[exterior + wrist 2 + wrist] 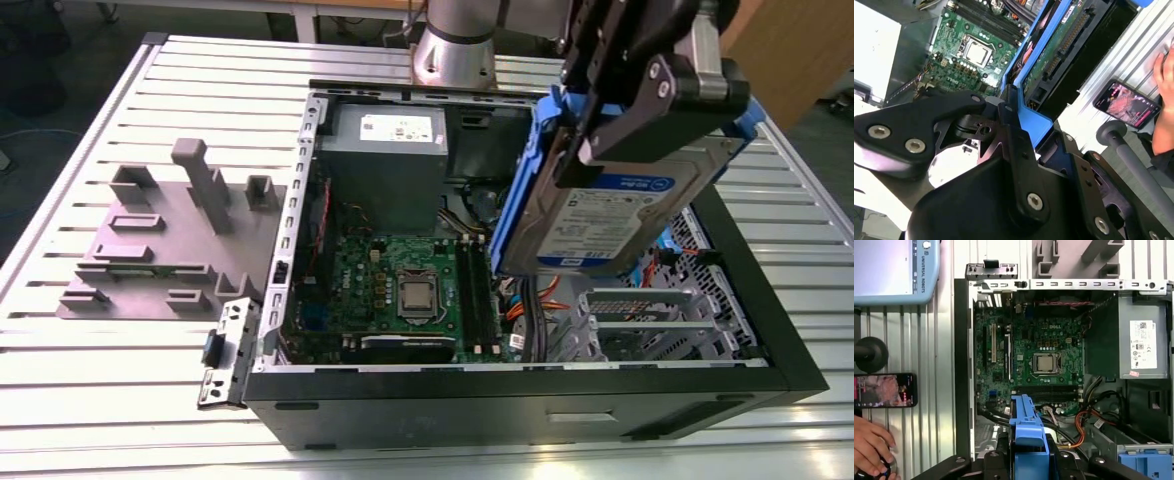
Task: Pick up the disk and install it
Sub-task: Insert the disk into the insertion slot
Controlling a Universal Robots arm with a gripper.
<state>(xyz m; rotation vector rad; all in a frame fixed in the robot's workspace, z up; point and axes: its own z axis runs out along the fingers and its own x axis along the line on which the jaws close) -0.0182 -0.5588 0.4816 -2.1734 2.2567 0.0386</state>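
The disk (607,215), a silver hard drive with a white-and-blue label in a bright blue carrier frame, hangs tilted on edge above the open computer case (534,375). My gripper (607,150) is shut on its upper part, black fingers (1014,130) clamping the blue carrier (1031,122). In the second wrist view the disk's green circuit-board side (1059,45) faces outward. The carrier's blue edge (1029,432) also shows in the first wrist view, over the case interior. The disk hovers over the metal drive bay (647,315) at the exterior view's right, touching nothing.
Inside the case lie the motherboard (394,280), power supply (387,145) and orange cables (1081,427). A blue bracket (1144,462) sits on the bay. A grey stepped fixture (160,240) stands at the exterior view's left. A phone (884,390) and a person's hand (871,445) rest beside the case.
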